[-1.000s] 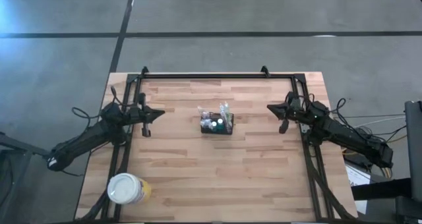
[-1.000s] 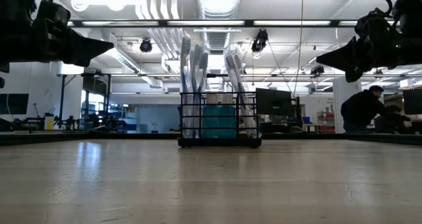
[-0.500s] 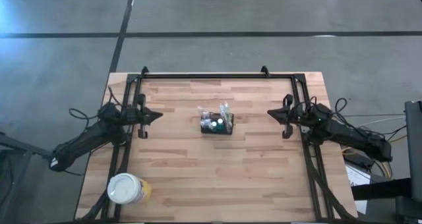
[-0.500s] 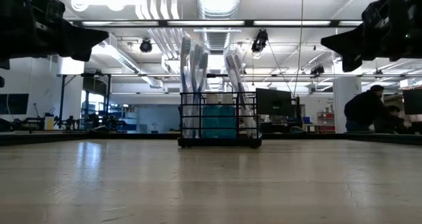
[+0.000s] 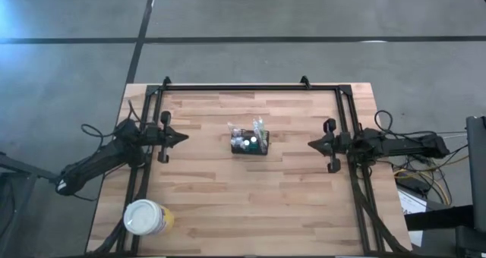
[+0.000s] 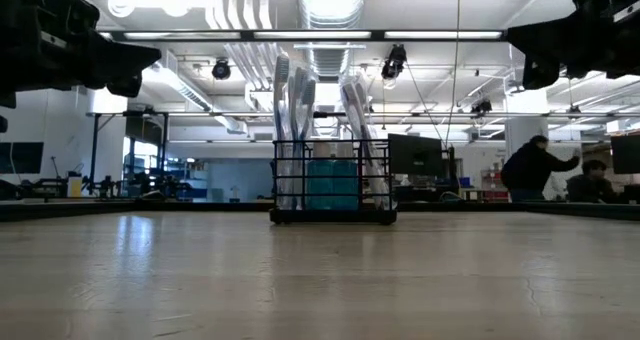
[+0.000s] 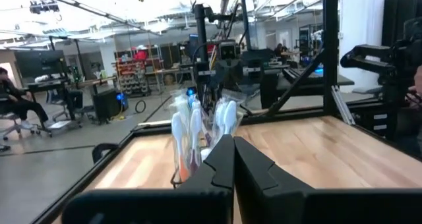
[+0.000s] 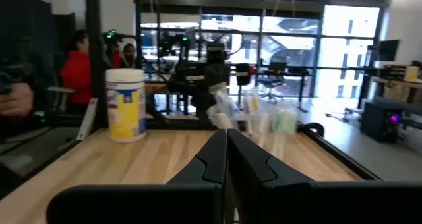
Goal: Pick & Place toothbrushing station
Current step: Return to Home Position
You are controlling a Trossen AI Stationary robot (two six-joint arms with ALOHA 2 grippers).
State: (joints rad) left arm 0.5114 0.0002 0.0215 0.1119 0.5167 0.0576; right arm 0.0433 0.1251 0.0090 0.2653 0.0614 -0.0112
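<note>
While both arms hung above the table's two sides, the toothbrushing station (image 5: 250, 144) stood upright near the middle of the wooden table (image 5: 243, 205), slightly toward the far edge and well apart from either gripper. Several toothbrushes (image 6: 296, 110) stood in the black mesh basket with their pale heads rising well above its rim, some leaning a little to the right. A teal item (image 6: 330, 185) sat low between them behind the mesh; what it was could not be told. From above, small white and teal tops showed inside the basket. The left gripper (image 5: 178, 137) hovered over the left side of the table and pointed right, toward the basket. Its fingers (image 7: 221, 165) were pressed together with nothing between them. The right gripper (image 5: 314, 145) hovered over the right side and pointed left, toward the same basket. Its fingers (image 8: 212, 161) also met with no gap and held nothing. A round yellowish tub (image 5: 146, 217) with a white lid stood alone at the near-left corner of the table, far from the basket. The lid was on, so its contents were hidden. Beyond the table's far right, a person (image 6: 530, 170) in dark clothing showed in the room.
</note>
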